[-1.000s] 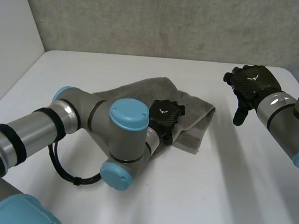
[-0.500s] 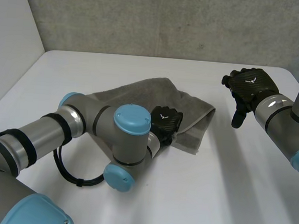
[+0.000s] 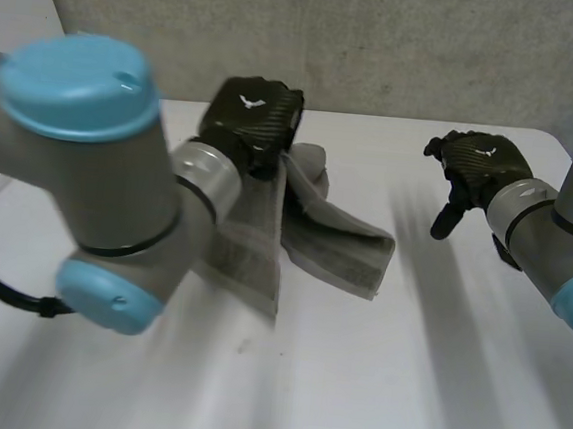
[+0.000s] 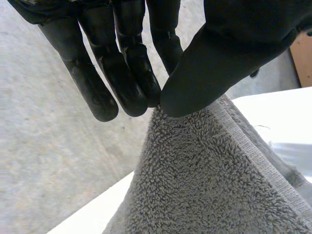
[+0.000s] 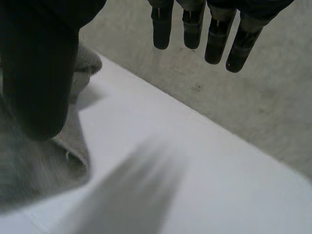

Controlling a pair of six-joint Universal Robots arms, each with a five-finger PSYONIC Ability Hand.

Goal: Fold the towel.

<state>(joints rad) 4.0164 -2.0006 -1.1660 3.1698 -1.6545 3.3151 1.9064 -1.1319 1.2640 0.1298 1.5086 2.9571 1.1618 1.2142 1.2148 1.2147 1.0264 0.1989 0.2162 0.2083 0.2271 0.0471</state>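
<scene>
Nearest the camera, the left arm swings across the bare front of the tabletop [image 3: 402, 385]. Beyond it, the towel [image 3: 339, 249] lies partly on the tabletop, its resting portion running from below the left robot hand [image 3: 249, 121] out toward the right arm's side. One flap is raised and hangs down from that robot hand. The left wrist view shows the thumb pressing the towel's edge against the fingers, so it is gripping the cloth. The right robot hand [image 3: 476, 166] hovers well apart from the towel, fingers relaxed and holding nothing; the left is clearly the nearer and is the working one. A second ago the left robot hand lay low on the towel's middle; it has since risen toward the far side, taking the flap with it. The right has barely shifted.
</scene>
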